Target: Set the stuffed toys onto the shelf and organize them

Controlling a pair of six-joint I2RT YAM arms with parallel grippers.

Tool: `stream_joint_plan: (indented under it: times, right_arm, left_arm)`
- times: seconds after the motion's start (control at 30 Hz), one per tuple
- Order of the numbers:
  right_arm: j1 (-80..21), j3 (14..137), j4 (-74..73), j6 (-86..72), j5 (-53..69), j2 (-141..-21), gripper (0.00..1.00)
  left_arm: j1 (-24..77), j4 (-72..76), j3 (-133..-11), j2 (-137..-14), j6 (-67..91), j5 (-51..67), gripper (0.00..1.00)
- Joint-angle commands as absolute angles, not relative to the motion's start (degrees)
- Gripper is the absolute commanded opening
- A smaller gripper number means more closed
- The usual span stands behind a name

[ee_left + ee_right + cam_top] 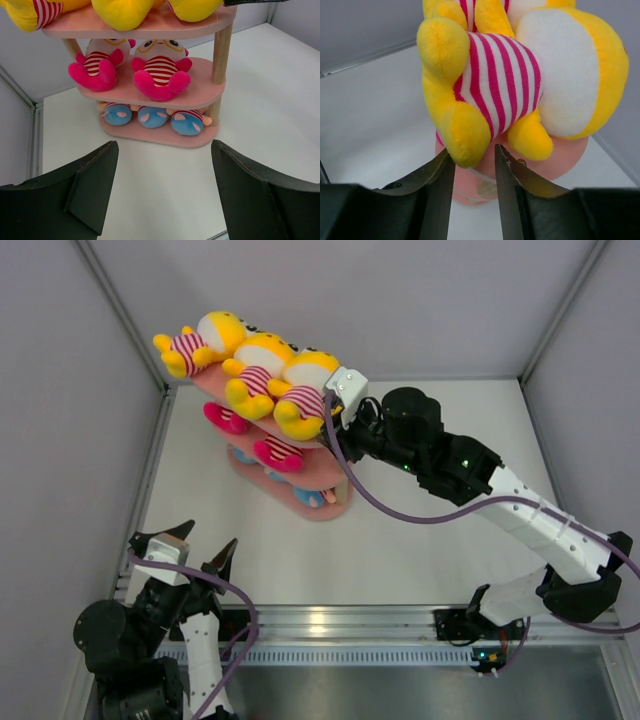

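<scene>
Right gripper (474,155) first: fingers parted, a narrow gap between them, and the foot of a yellow toy (505,85) sits right at the mouth of that gap. There's daylight beside the right-hand finger, so it's no clamp; whether the other finger brushes the plush, I can't tell. That toy lies on the right end of the top board of the shelf (560,160), striped shirt facing the wrist camera, big round head off to the right.

Out from there, two more yellow ones (258,370) (205,340) line up to its left along the same top tier, touching one another, feet hanging over the near edge.

One level down, two pink toys (97,67) (161,75) sit upright side by side on the middle board. Bottom tier: three blue toys (118,113) (153,116) (186,122) in striped shirts in a row.

The shelf stands on the far left part of the table (420,540).

Left gripper (164,150) is down at the near left corner, well apart from the shelf, fingers spread wide, nothing between them.
</scene>
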State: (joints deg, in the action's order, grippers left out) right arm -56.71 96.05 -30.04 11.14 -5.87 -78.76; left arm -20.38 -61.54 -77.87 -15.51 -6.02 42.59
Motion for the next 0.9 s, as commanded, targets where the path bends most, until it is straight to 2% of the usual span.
stream_joint_plan:
  times: [0.0,0.07,0.57,0.67,0.87]
  right_arm:
    - [-55.9,95.3,-23.1,10.0,-4.9,-75.5,0.35]
    - [-55.7,95.3,-23.3,10.8,-4.5,-75.2,0.30]
    - [-54.4,99.2,-24.9,11.7,-0.4,-82.4,0.35]
    - [-54.4,98.9,-24.8,11.6,-0.6,-81.2,0.40]
    - [-54.1,95.7,-23.4,11.9,0.0,-76.8,0.65]
  left_arm:
    - [-20.7,-59.6,-77.3,-14.6,-6.7,42.8,0.81]
    - [-20.7,-59.5,-77.3,-14.7,-6.9,42.6,0.81]
    - [-20.7,-59.6,-75.6,-14.1,-7.7,39.6,0.81]
    - [-20.7,-59.7,-75.1,-14.0,-7.6,39.6,0.81]
    - [-20.7,-59.6,-74.0,-13.7,-7.6,39.6,0.81]
